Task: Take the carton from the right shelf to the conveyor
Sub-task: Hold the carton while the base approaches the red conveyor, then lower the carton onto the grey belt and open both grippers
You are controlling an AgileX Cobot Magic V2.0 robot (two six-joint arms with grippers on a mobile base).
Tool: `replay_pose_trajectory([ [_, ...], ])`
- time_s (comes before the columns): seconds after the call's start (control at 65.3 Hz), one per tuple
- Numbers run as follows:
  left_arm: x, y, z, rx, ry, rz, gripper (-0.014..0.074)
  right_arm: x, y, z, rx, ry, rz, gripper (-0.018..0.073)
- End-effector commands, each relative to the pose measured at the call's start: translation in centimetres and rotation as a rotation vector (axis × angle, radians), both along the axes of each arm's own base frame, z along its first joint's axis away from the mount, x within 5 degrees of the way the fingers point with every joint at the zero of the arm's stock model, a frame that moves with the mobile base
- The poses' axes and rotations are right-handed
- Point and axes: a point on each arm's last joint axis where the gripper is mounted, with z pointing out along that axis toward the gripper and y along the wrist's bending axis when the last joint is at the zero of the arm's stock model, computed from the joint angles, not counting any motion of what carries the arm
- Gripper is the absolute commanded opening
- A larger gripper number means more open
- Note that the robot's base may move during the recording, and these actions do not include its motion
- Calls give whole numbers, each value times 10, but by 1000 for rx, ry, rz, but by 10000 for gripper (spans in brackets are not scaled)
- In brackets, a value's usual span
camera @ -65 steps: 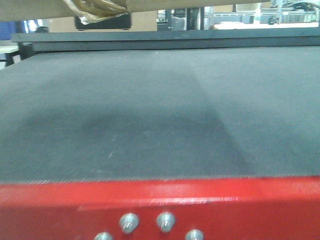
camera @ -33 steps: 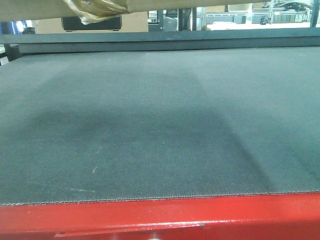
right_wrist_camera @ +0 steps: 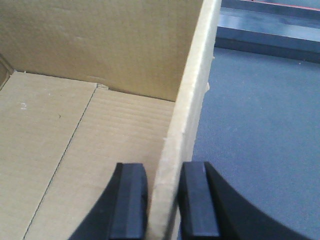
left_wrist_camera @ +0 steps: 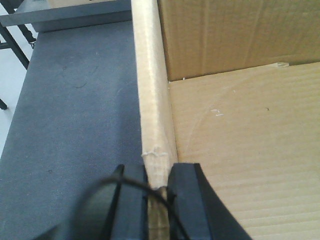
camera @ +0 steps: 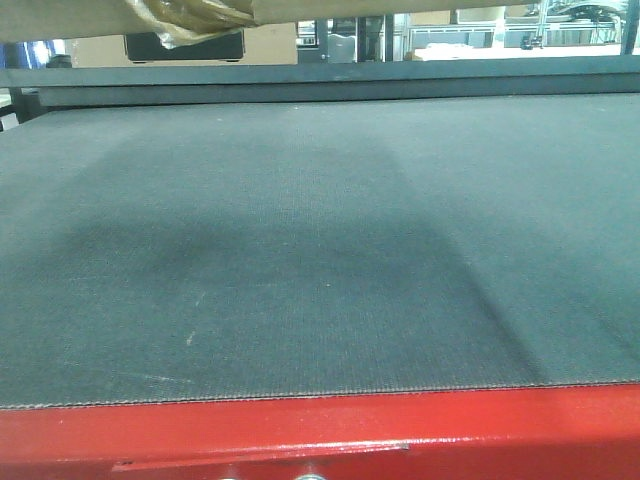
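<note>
The carton (left_wrist_camera: 240, 140) is a brown cardboard box, open at the top, and I look into it from both wrist views. My left gripper (left_wrist_camera: 159, 175) is shut on its left wall. Shut on the right wall (right_wrist_camera: 192, 100) is my right gripper (right_wrist_camera: 162, 172). In the front view only the carton's bottom edge (camera: 60, 15) shows along the top, with a glossy tape scrap (camera: 190, 18) hanging from it. Under it spreads the conveyor's dark grey belt (camera: 320, 230), and the red frame (camera: 400, 430) runs along the near edge. The shelf is out of view.
The belt also lies left of the carton (left_wrist_camera: 75, 110) and right of it (right_wrist_camera: 255, 125). A dark rail (camera: 320, 75) closes the belt's far end. Behind it stand a black case (camera: 185, 45) and metal racks (camera: 500, 30). Black frame legs (left_wrist_camera: 15, 40) show at far left.
Since two seconds ago the front view has advanced over the conveyor: the red frame has sunk lower and its silver bolts have nearly left the picture. The carton's edge stays at the top.
</note>
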Motion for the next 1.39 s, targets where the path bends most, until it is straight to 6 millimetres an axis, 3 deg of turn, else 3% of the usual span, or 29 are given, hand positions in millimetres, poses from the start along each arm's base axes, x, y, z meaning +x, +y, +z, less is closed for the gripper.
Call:
replay_pose_trajectory([
  [0.0,-1,-3,4,-3,-37,-23,-18,-5,1,12,54,-74,26,-67],
  [0.566,-3,-4,2,-17,-11,-29,-18,-7,2,11,72,-46,40,-67],
  [0.72,2,-9,-5,-35,23,-49,-18,6,10,-16,-9,111,18,-67],
  [0.857,12,-17,-30,-30,115,-65,-18,29,25,-49,-85,236,2,-67],
  [1.01,23,-23,-81,26,278,-66,-18,50,39,-78,-131,305,-2,-67],
  [1.164,33,-24,-120,47,326,-82,-18,66,50,-102,-163,351,-2,-67],
  [1.286,37,-22,-136,35,338,-87,-11,74,56,-115,-183,380,-3,-67],
  [1.378,40,-18,-138,20,327,-82,69,75,56,-118,-188,389,-5,-66],
])
